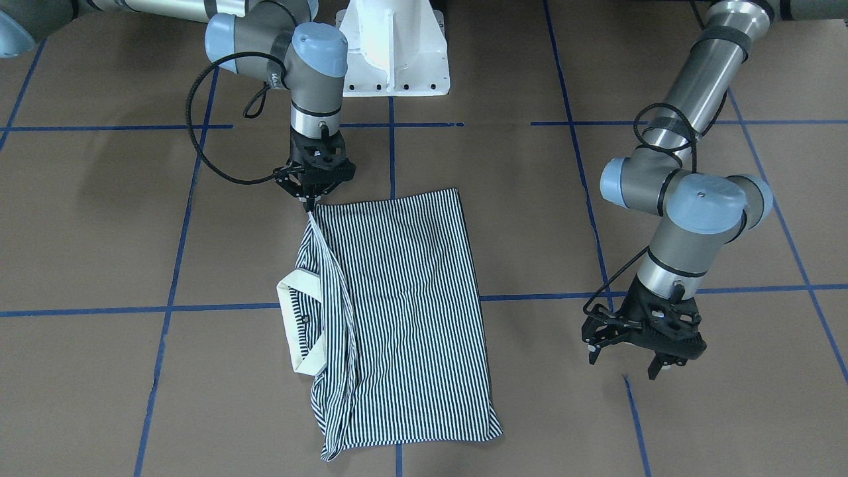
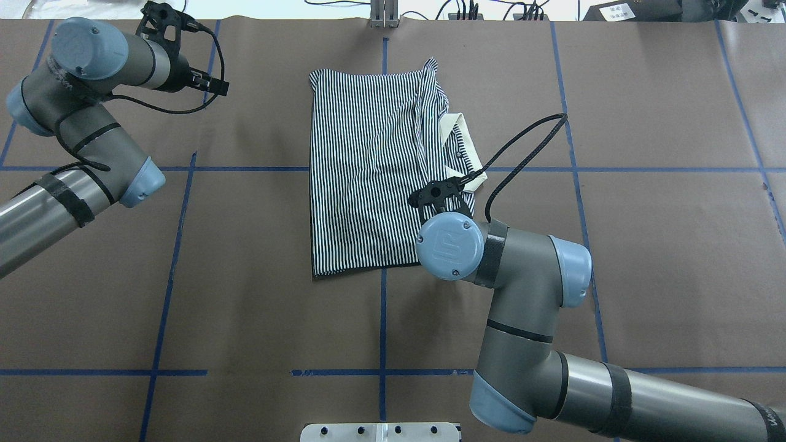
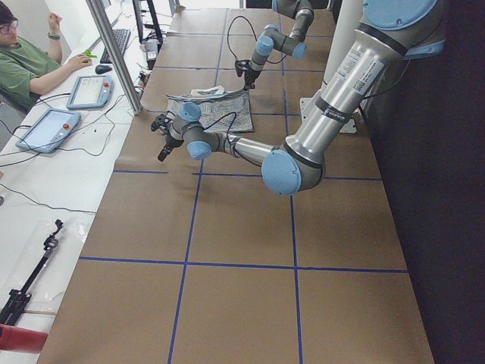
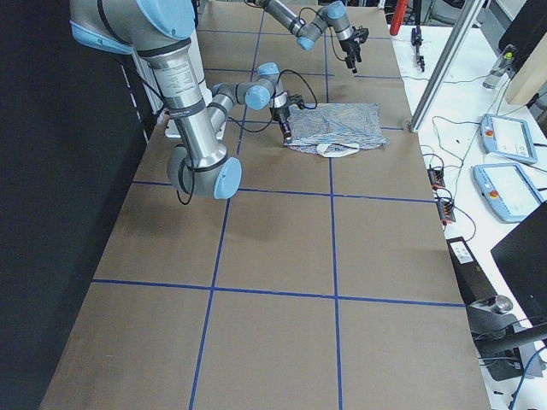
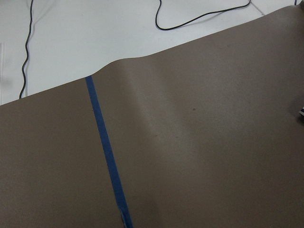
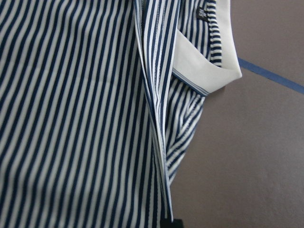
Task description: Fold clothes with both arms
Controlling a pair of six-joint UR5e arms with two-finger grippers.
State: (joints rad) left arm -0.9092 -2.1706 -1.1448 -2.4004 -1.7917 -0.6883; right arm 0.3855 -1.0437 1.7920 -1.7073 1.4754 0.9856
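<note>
1. Nearest, on the operators' side: the polo shirt (image 1: 411, 311) lies mid-tabletop (image 1: 99, 232). It is folded into a long striped rectangle that runs away toward the robot and crosses one of the blue tape lines (image 1: 218, 308). The near end lies flat, a little rumpled at the corner on the collar side.
2. Level with that near end, off to the robot's left: the left claw (image 1: 626, 364) hangs over bare brown paper, well apart from the shirt. Its fingers are spread wide with nothing between them. Its wrist camera shows only paper, a tape line, and a white surface with a black cable beyond.
3. Midway along the shirt, on the robot's right side: the cream collar (image 1: 298, 324) pokes out from under the top striped layer, with a strip of stripes showing inside it.
4. Further back: the right claw (image 1: 310, 201) sits at the shirt's far corner on the collar side. Its fingers are pinched tight on a narrow bit of striped edge. The cloth rises to the claw in a taut ridge that runs back past the collar. The rest of the shirt stays flat on the tabletop.
5. Farthest: the white pedestal (image 1: 394, 53) stands at the far edge, between the two arms.
</note>
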